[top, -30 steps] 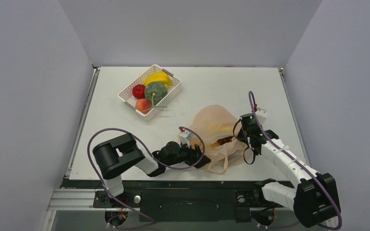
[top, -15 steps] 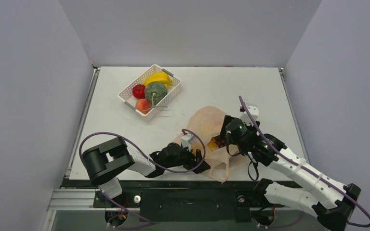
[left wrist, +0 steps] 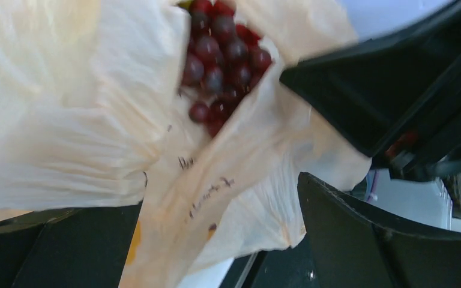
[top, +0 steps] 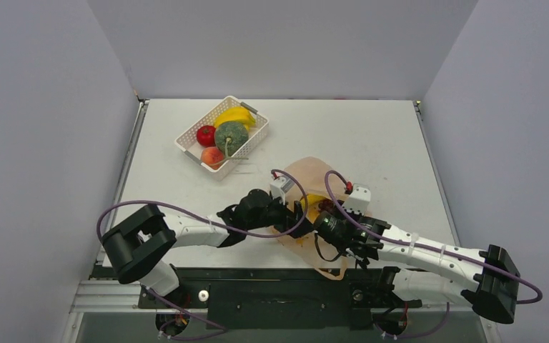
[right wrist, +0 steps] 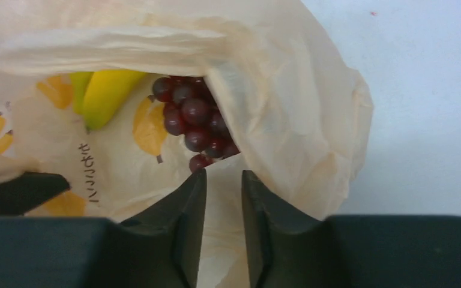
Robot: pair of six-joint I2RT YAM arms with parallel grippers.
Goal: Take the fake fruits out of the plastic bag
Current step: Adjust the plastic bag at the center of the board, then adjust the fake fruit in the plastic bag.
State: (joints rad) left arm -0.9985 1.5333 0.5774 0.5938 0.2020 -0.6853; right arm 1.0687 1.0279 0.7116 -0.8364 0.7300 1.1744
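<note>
Beside grapes point(right wrist: 195, 123), right-wrist view: yellow fruit point(right wrist: 105, 90)

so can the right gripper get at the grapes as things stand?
Probably yes: the plastic bag gapes open, and the grapes lie just past the right gripper, with a fold of the bag over part of them.

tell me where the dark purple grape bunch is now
In the right wrist view the dark purple plastic grape bunch lies inside the pale-orange plastic bag, just beyond the right end effector, with a yellow plastic fruit to its left.
</note>
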